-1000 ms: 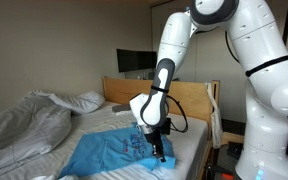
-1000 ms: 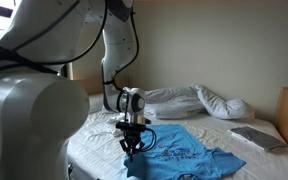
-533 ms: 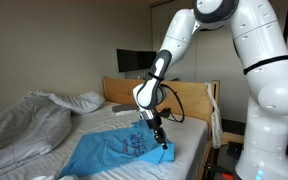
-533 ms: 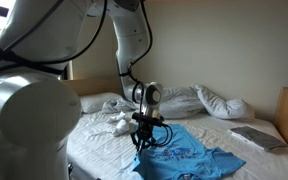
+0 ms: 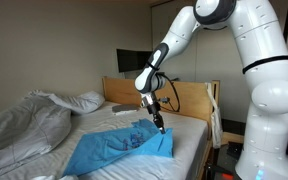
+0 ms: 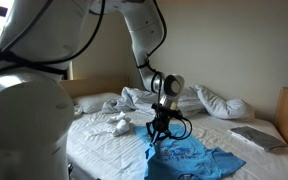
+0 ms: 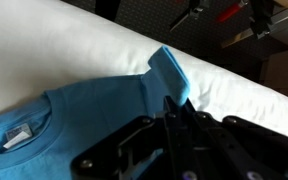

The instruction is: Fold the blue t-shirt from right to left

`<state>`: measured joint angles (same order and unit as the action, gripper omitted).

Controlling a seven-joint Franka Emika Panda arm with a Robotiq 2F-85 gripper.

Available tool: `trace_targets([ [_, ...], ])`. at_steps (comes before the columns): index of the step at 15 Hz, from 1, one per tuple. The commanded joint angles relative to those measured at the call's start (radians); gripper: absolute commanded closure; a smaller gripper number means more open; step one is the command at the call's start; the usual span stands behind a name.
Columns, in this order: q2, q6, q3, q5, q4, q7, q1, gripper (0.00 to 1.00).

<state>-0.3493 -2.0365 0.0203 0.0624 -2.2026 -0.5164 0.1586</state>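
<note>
Gripper [image 5: 159,126] low over the bed, arm reaching down from above. Fingers pinched tight on an edge of the blue t-shirt [image 5: 112,153]. The cloth is drawn up to a peak at the tips; the rest lies spread on the white mattress [image 5: 190,133].

Same in an exterior view: gripper [image 6: 156,143] w/ shirt [image 6: 192,158] hanging from it, lifted corner draped downward.

Wrist view: fingertips [image 7: 177,106] closed together on blue fabric, and a flap of shirt [image 7: 84,118] sticks up just beyond them. Collar w/ pale label [image 7: 19,137] is at lower left.

Grey duvet [image 5: 24,125] rumpled, near the shirt's far side. White pillow [image 5: 86,100] up by the wooden headboard [image 5: 189,98]. Dark screen [image 5: 134,62] behind that. Small crumpled white cloth [image 6: 117,124] on the sheet, apart from the shirt.
</note>
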Motion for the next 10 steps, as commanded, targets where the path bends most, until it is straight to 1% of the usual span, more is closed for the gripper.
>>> trace_targets([
  [1, -0.039, 0.092, -0.03, 0.052, 0.086, -0.092, 0.066, 0.89],
  [3, -0.082, 0.146, -0.048, 0.069, 0.148, -0.13, 0.101, 0.9],
  [6, -0.164, 0.232, -0.068, 0.08, 0.251, -0.185, 0.148, 0.89],
  [10, -0.305, 0.335, -0.065, 0.065, 0.413, -0.235, 0.183, 0.91],
])
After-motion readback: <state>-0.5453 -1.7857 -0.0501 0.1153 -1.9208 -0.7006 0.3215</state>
